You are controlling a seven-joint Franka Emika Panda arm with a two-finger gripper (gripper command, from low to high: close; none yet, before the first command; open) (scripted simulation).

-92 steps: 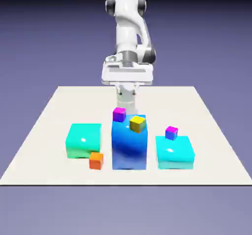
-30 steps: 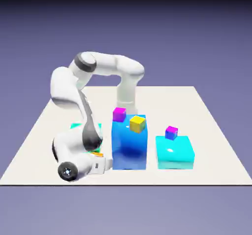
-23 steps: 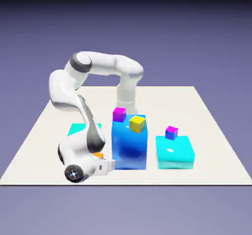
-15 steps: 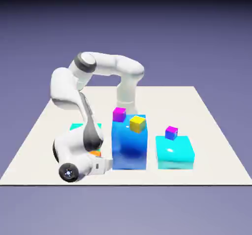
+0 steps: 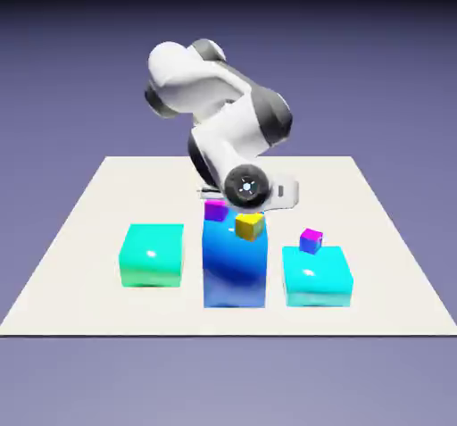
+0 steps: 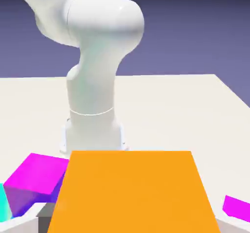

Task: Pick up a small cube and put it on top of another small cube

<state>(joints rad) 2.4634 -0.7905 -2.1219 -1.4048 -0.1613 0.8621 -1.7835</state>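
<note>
Swung across from beside the green block [image 5: 152, 254], the white arm [image 5: 241, 134] has come over toward the tall blue block [image 5: 235, 263], and the orange cube [image 6: 129, 193] is gone from its old spot on the table [image 5: 89, 308], which was to the blue block's left from where I'm looking. It's up in the pincer [image 6: 131, 223] now, clamped between the two fingertips [image 6: 27, 223], and it fills the lower middle of the hand view; from the exterior view it's hidden from me. Against the blue block's upper left I see a magenta cube [image 5: 215, 210], partly covered by the arm, and a yellow cube [image 5: 249, 227] shows against its upper right. I can't say for sure what either one sits on. Off to the blue block's right is the low cyan block [image 5: 317, 275], with a small magenta-topped cube [image 5: 311, 241] at its far edge. The hand view catches another glimpse of magenta on either side of the orange cube, though I can't match those to particular cubes.
</note>
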